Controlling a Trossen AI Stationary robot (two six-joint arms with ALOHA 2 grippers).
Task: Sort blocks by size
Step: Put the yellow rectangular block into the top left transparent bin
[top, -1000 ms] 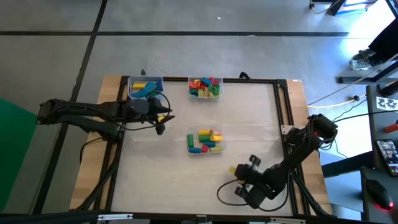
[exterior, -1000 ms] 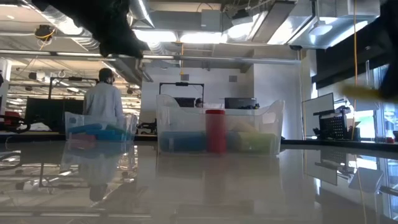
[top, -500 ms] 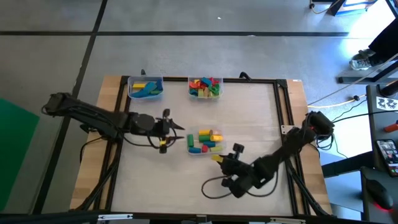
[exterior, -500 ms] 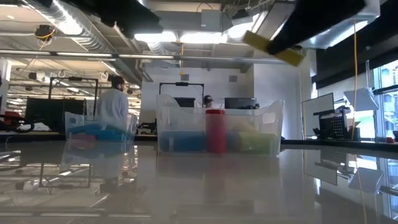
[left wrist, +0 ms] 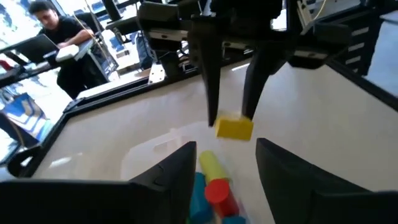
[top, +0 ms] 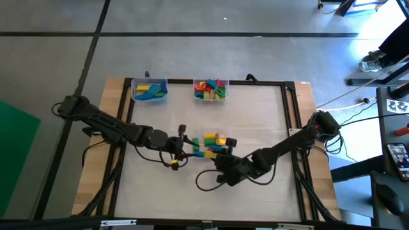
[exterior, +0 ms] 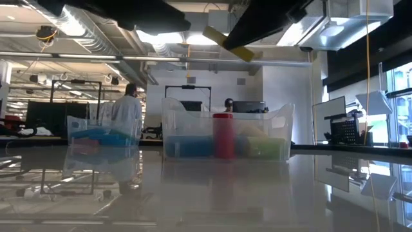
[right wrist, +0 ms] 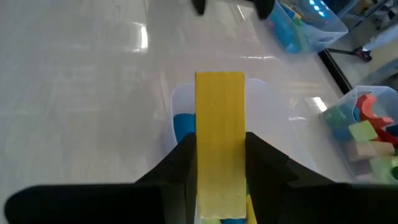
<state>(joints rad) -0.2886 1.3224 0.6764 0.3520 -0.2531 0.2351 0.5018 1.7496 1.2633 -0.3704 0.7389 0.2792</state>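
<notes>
Blocks of several colours lie in a clear tub point(top: 211, 145) at the table's middle. Two more tubs of blocks point(top: 149, 89) point(top: 211, 89) stand at the far edge. My right gripper point(right wrist: 221, 155) hangs over the middle tub's near right side, shut on a long yellow block point(right wrist: 219, 124). The left wrist view shows this yellow block point(left wrist: 234, 127), and so does the low view point(exterior: 228, 44). My left gripper point(top: 187, 145) stands open at the middle tub's left side, with nothing between its fingers point(left wrist: 168, 180). My right gripper pinches the yellow block's two long sides point(right wrist: 219, 180) between its two fingers. The fingers point(left wrist: 211, 93) slant down from the table's near right side. The block hangs tilted, lifted clear above the middle tub.
A black cable point(top: 208, 182) loops in the air from my right gripper's wrist. A dark frame point(top: 291, 115) runs along the table's edges. People stand in the room behind the table point(exterior: 129, 109).
My right gripper has carried the yellow block from the table's near right corner up and toward the middle tub, rolling its wrist. My left gripper has swung from beside the far left tub toward the near edge, to the middle tub's left side.
</notes>
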